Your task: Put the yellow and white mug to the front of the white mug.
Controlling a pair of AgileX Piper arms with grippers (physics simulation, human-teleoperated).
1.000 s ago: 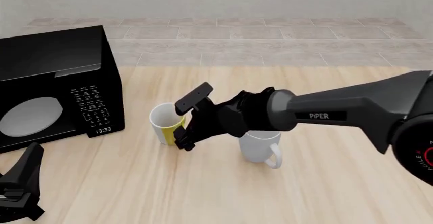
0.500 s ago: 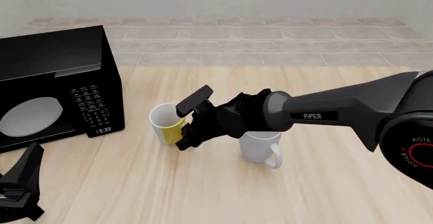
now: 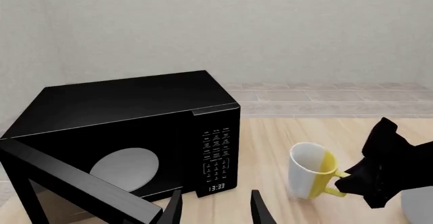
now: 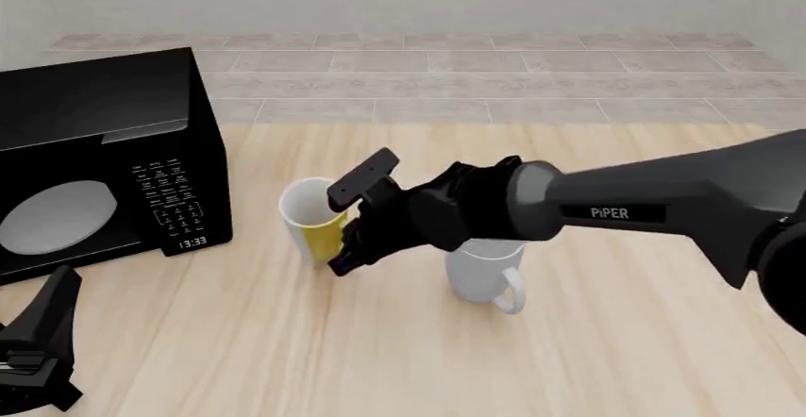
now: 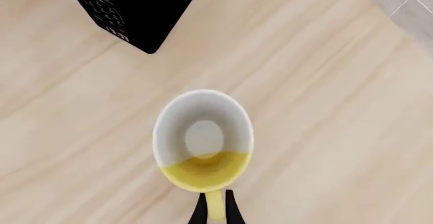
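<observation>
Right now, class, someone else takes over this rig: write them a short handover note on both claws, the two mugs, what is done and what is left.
Right claw: shut on the handle of the yellow and white mug, which looks slightly lifted.
Left claw: open, idle near the microwave.
White mug: upright on the table, to the right of the other mug.
Done: grasp.
Left: carry the yellow and white mug to the front of the white mug, set it down, release.
</observation>
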